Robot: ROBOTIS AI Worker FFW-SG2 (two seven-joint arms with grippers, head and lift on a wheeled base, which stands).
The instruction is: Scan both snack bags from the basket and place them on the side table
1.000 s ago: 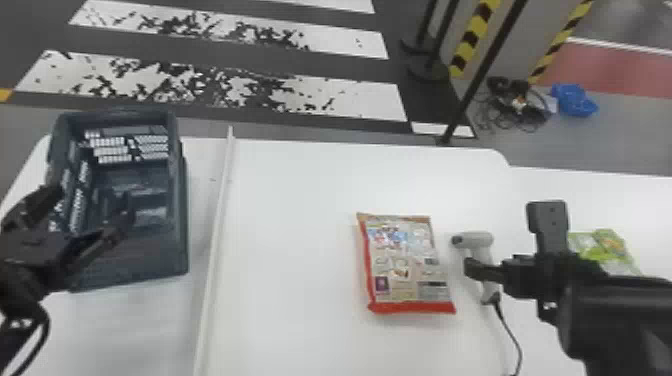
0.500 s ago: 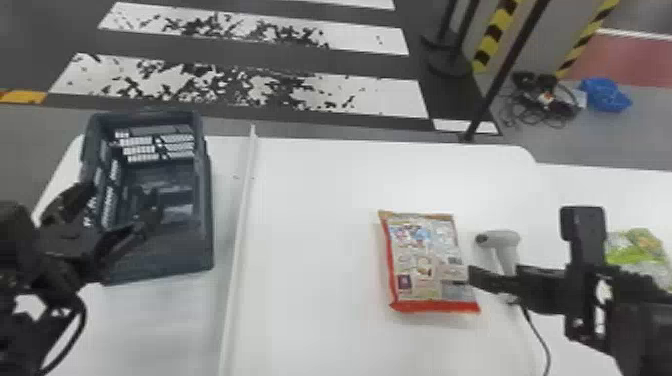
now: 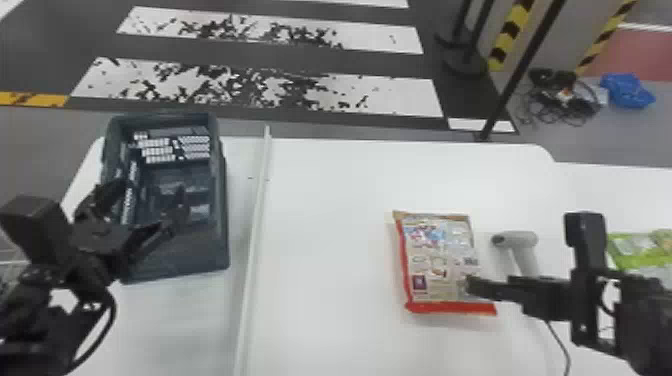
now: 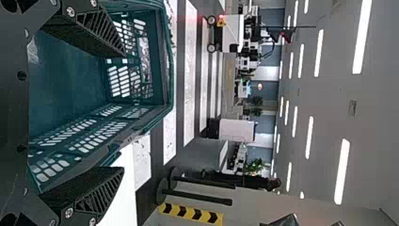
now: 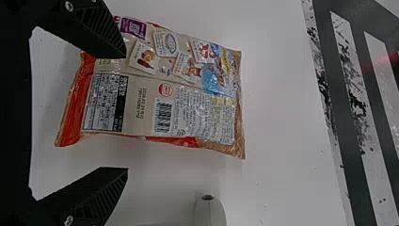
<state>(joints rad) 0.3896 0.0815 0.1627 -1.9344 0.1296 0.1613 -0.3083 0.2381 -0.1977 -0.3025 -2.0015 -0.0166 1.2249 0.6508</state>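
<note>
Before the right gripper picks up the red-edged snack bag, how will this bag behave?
The red-edged snack bag seems floppy, its film wrinkled, so it may sag when pinched. The shiny surface might slip slightly. Lying flat on its broad side, it probably won't roll.

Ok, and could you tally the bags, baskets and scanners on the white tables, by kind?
Red bag and green bag: 2
Basket: 1
Scanner: 1
Total: 4

The snack bag (image 5: pixel 141 103) bears a barcode (image 5: pixel 163 115) and print (image 5: pixel 188 110), none legible.
</note>
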